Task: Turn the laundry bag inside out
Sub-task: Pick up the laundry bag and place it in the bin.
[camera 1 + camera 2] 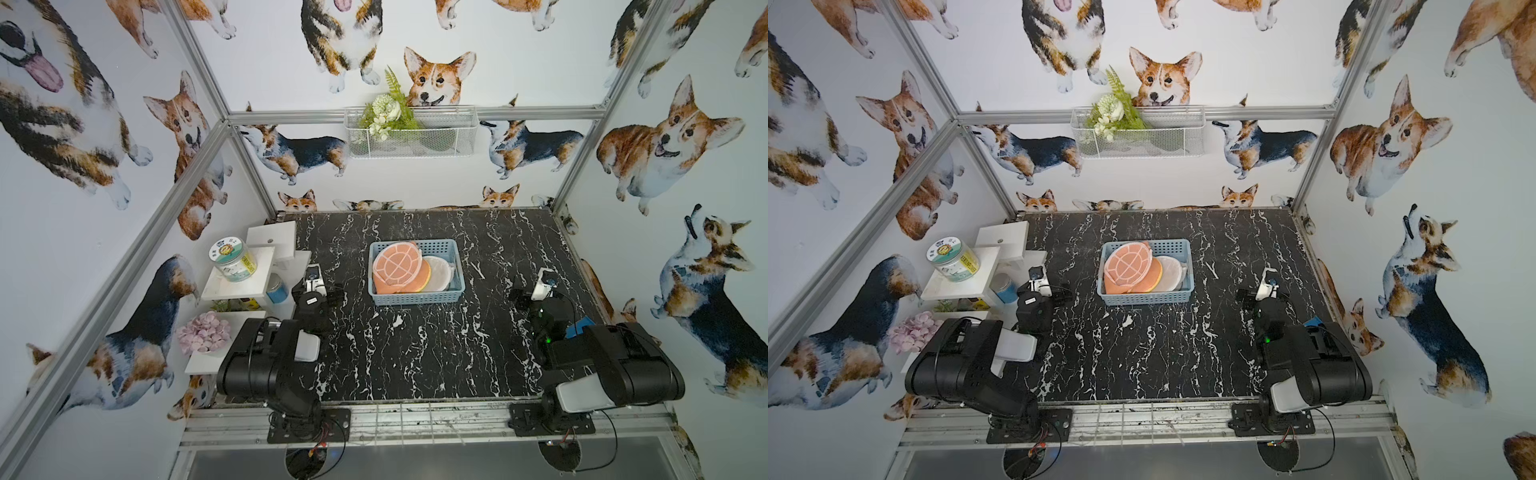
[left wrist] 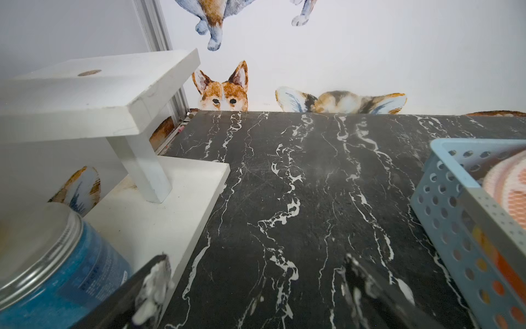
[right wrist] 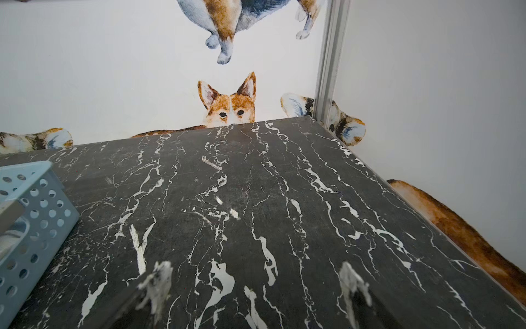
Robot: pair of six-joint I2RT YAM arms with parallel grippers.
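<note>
Task not started, as far as I can judge. The left tool (image 2: 256,279) has its jaws wide apart with nothing between them. It sits low over the worktop (image 1: 415,353), between the white shelf unit (image 2: 159,205) and the blue basket (image 1: 417,297), and the blue jar (image 2: 71,273) is close at its side. The right tool (image 3: 256,279) also has its jaws apart and empty. It is to the right of the basket and clear of it. Both arms are folded back near their bases.

The laundry bag (image 1: 395,264) is a round orange-pink mesh disc with pale ribbing. In both top views it sits in the basket, tilted and leaning on top of the pile. Under it are another orange disc (image 1: 420,277) and a white bag (image 1: 439,273). I'm taking the top one as the target, but that's my guess. Nothing has been lifted, opened or turned. I can't see a zipper or mouth on the bag from here.

Everything is left to do:
- Reach into the basket.
- Pinch the mesh and lift the bag onto the open worktop.
- Find the opening.
- Hold the rim with one tool and pull the inside through with the other.

Likely trouble, as I see it: grabbing two bags at once, or dragging the light basket along.
</note>
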